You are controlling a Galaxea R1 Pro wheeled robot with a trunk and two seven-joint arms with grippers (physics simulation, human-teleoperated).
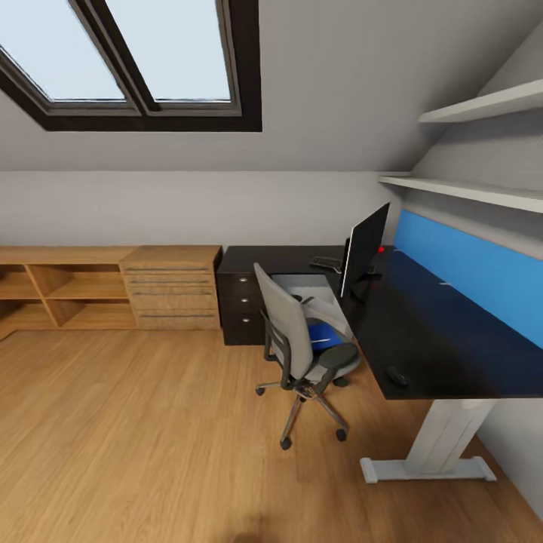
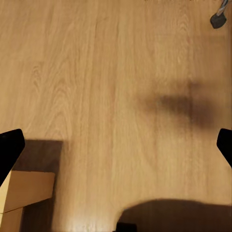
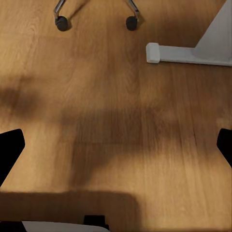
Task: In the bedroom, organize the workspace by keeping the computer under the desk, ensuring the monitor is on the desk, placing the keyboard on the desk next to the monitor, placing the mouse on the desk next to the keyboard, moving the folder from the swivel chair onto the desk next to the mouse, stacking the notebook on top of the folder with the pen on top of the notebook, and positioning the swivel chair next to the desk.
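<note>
Wood-plank flooring (image 1: 136, 437) fills the lower half of the head view in an attic bedroom, running from the bottom edge up to the furniture along the far wall.

Nearest, in the wrist views, each claw hangs over bare floor with its dark fingertips at opposite edges of the frame, spread wide apart: the left claw (image 2: 116, 147) beside a light wooden box corner (image 2: 24, 193), the right claw (image 3: 116, 147) short of two chair casters (image 3: 61, 22) and the white foot of the desk leg (image 3: 193, 50).

At lower right of the head view the black L-shaped surface (image 1: 437, 339) stands on that white leg (image 1: 445, 437). A dark mouse (image 1: 397, 375) lies near its front edge. At centre, the grey swivel chair (image 1: 298, 339) sits just beside the surface, its back toward the camera; a blue folder (image 1: 320, 332) lies on its seat.

Farther back, the monitor (image 1: 363, 249) stands upright on the surface, seen nearly edge-on, with the keyboard (image 1: 328, 264) just beyond it to the left. A blue panel (image 1: 483, 275) lines the wall behind. A dark drawer unit (image 1: 241, 305) sits under the surface's far wing.

At left, light wooden drawers (image 1: 172, 290) and open shelving (image 1: 60, 290) line the wall. Two white wall shelves (image 1: 483, 192) occupy the upper right; a skylight (image 1: 128, 56) the upper left. No writing or labels are legible.
</note>
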